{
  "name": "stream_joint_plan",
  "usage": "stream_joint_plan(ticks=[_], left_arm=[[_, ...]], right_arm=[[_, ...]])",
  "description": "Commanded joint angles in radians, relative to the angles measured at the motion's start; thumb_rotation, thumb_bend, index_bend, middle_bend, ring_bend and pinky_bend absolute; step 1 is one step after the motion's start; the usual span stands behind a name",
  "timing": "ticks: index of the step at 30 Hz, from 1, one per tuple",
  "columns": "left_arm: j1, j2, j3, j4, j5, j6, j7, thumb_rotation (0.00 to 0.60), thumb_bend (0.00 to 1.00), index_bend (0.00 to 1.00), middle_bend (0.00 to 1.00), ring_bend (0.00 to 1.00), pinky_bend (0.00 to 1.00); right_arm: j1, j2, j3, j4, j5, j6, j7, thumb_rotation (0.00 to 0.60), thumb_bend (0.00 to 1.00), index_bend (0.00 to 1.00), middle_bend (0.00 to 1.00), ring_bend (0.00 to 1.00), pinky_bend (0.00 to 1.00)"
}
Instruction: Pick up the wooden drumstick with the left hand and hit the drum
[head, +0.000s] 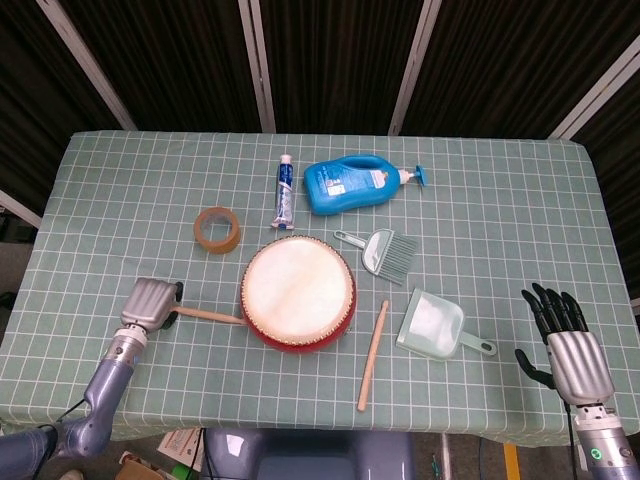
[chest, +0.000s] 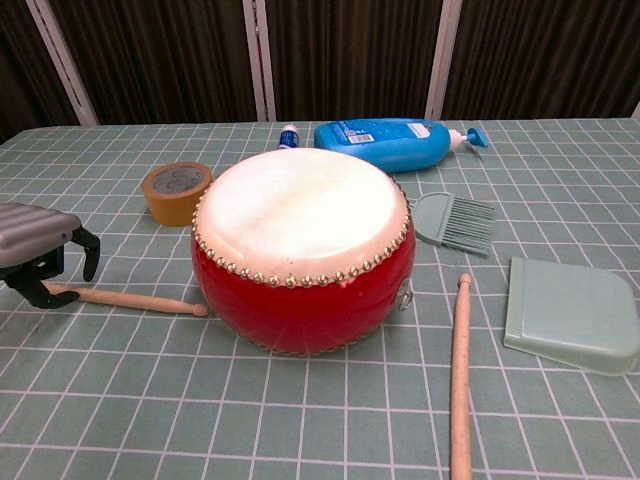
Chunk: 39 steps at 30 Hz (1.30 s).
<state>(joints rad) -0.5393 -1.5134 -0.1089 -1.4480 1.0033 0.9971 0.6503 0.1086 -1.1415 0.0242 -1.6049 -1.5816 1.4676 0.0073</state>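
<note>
**Left hand poised over the drumstick, grasp not yet made**

The round red drum with a pale skin top (chest: 302, 248) sits at the centre of the green checked tablecloth (head: 500, 210). To its left in both views lies the slim wooden drumstick with a rounded tip (chest: 130, 298), flat on the cloth, its tip just beside the drum's red wall. The silver-backed left hand with dark fingers (chest: 38, 255) hangs over the stick's far end at the left edge of the chest view; its fingers (chest: 90, 252) curl downward on either side of the shaft with a gap between them. They look apart from the wood, though the angle is poor and a light touch cannot be ruled out.

The right hand (head: 568, 340) rests at the lower right of the head view, well apart from everything, its dark fingers spread and holding nothing.

As a judgement, the task is at its opening: the reach looks finished, but the closing grip, the lift and the strike on the drum skin are all left to do. A second wooden stick (chest: 460, 370) lies right of the drum, untouched.
</note>
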Motion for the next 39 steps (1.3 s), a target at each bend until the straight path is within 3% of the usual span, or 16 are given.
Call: stream_joint_plan(ticks=[1,19,27,39], left_arm=[[-0.005,-0.008,0.0,0.005,-0.009,-0.002,0.003,0.6,0.31,0.47,1.0,1.0,1.0],[-0.02,-0.052,0.033,0.058,-0.073,-0.005,0.03,0.6,0.32,0.52,1.0,1.0,1.0],[-0.014,-0.033,0.034,0.017,-0.054,0.018,-0.004,0.6,0.58,0.71,1.0,1.0,1.0],[0.02,0.088,0.031,-0.161,0.025,0.081,-0.102,0.6,0.66,0.75,1.0,1.0,1.0]], right_arm=[[0.0,0.0,0.0,-0.001,0.0,-0.001,0.0,0.6,0.35,0.0,0.0,0.0,0.0],[0.001,0.002,0.0,-0.004,0.004,-0.006,0.002,0.6,0.35,0.0,0.0,0.0,0.0],[0.001,0.002,0.0,-0.004,0.004,-0.006,0.001,0.6,0.35,0.0,0.0,0.0,0.0],[-0.001,0.002,-0.001,-0.002,0.002,-0.002,0.002,0.6,0.35,0.0,0.0,0.0,0.0]])
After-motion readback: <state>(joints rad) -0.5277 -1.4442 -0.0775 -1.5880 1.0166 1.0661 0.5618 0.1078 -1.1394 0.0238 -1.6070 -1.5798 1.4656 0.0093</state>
